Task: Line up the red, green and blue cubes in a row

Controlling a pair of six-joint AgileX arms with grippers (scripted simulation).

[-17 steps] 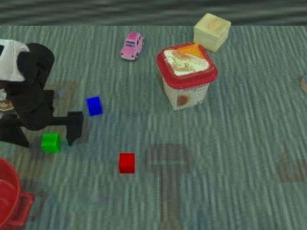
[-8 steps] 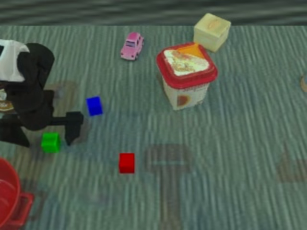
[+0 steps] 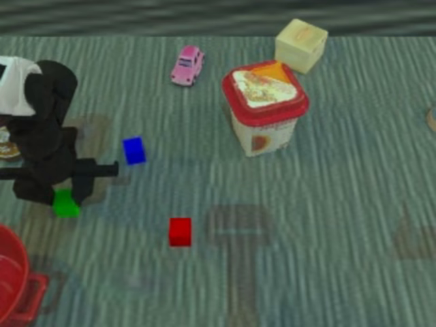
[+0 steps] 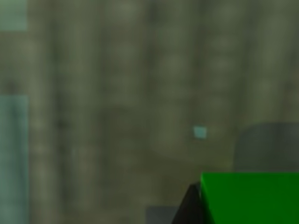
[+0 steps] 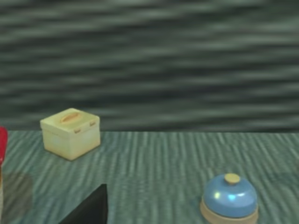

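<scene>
My left gripper (image 3: 66, 194) is clamped on the small bright green cube (image 3: 66, 204), left of the small red cube (image 3: 180, 231).

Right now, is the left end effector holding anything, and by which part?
Yes, the green cube, by its sides. The left end effector sits directly over the green cube, covering its upper part, with fingers pressing its sides.

open table (image 3: 327, 225) right of red cube (image 3: 180, 231) — tub (image 3: 266, 109), cream box (image 3: 300, 45) crowd the far middle
</scene>
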